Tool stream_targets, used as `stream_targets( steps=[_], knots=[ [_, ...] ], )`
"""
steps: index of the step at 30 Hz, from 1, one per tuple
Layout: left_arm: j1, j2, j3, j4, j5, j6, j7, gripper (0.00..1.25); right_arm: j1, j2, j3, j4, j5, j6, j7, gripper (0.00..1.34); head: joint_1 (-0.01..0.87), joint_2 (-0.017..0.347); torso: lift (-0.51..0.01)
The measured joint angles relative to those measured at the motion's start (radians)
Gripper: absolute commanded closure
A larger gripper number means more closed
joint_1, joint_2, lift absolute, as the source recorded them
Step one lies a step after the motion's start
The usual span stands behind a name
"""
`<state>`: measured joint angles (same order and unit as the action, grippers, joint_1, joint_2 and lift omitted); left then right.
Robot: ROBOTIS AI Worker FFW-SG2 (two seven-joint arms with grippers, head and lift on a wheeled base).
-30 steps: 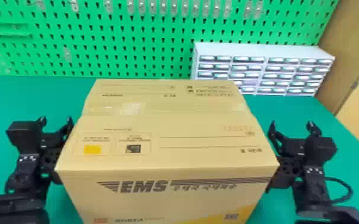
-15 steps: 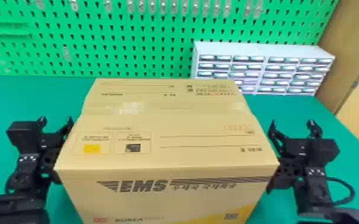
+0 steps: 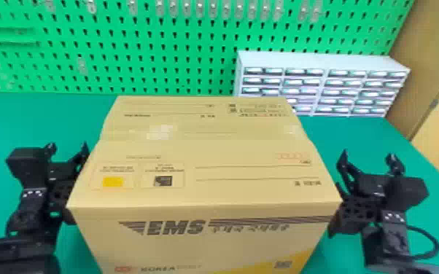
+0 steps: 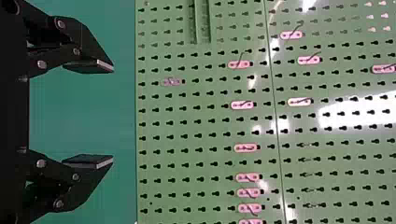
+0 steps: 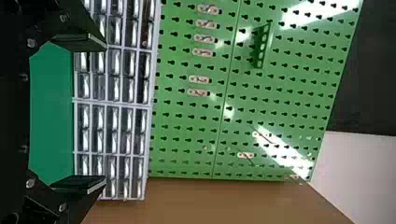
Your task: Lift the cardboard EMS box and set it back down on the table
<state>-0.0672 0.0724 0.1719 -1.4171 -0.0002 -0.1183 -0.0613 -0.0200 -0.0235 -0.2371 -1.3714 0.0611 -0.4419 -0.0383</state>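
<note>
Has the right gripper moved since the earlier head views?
Yes, to the robot's right: in the head view, the right gripper has shifted sideways toward the line of the drawer cabinet's right end.

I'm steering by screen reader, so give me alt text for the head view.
The large cardboard EMS box is front and centre between the left gripper and the right gripper, both open and empty, jaws pointing away from the camera. Beyond it, a rack of small drawers stands at right on the green table, before a green pegboard.
</note>
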Motion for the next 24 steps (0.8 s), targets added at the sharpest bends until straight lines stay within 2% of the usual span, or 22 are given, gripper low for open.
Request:
stream_targets(
  steps=[9,24],
  knots=[
    [-0.002,0.001,-0.005,0.001,0.003,0.006,-0.009,0.55,-0.003,0.003,0.005,-0.001,-0.023,0.000,0.000,0.28,0.678,-0.014,-0.088],
    [-0.022,0.001,-0.058,0.007,0.012,0.021,-0.026,0.55,-0.026,-0.002,0.042,-0.002,0.011,0.017,0.000,0.28,0.678,-0.014,-0.088]
  ],
)
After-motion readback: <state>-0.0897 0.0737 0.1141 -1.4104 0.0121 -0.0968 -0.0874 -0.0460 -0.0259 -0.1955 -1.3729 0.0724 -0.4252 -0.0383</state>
